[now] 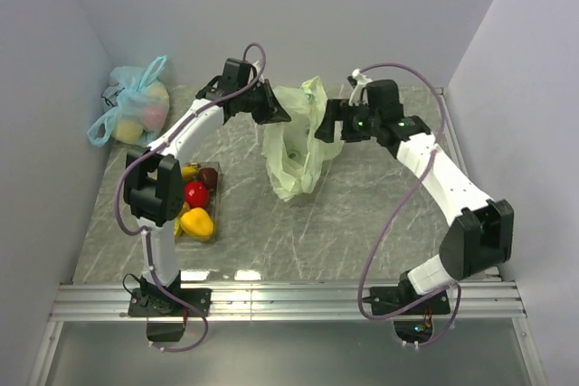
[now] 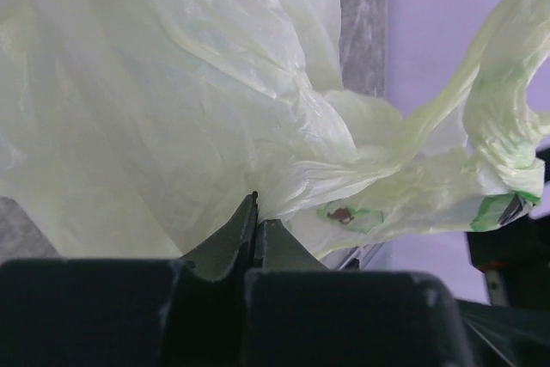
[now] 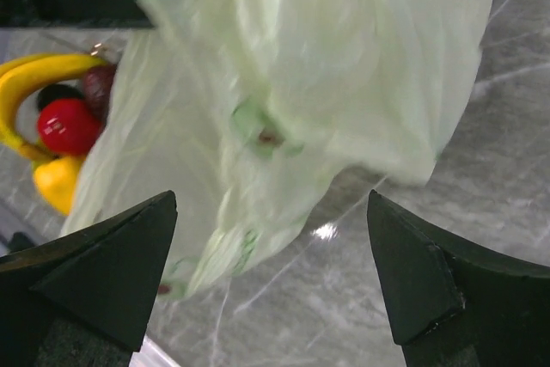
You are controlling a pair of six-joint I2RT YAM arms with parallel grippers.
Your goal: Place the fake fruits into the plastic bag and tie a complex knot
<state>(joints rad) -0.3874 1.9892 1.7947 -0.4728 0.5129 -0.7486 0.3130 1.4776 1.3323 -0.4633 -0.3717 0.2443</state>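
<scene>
The left gripper (image 2: 256, 212) is pressing its jaws together on a fold of the plastic bag (image 2: 172, 83), so the thin pale green film is bunching at the fingertips and spreading up and away from them. In the left wrist view, one long handle loop is trailing off to the right of that pinch.

The right gripper (image 3: 271, 212) is holding its jaws wide apart with nothing between the pads. In its wrist view the bag is hanging in front of the open fingers (image 3: 129, 255), blurred, and whether any film is touching them cannot be told.

From above, the two grippers are flanking the bag at the middle of the far half of the table (image 1: 362, 232). The left one is gripping its upper left edge and the right one is hovering just beside its upper right side. The bag is standing raised and crumpled between them, its lower end resting on the grey marbled surface.

The fake fruits are sitting well apart from the bag, to the near left, in a clear tray (image 1: 220, 201) beside the left arm's elbow. The banana bunch (image 1: 188, 172) is lying at the far end of the tray. The small dark piece (image 1: 209, 177) is resting just right of it. The red apple (image 1: 196, 193) is sitting in the middle, and the yellow lumpy fruit (image 1: 198, 222) is lying nearest.

A light blue knotted bag (image 1: 136, 106) holding pale fruits is leaning in the far left corner.
</scene>
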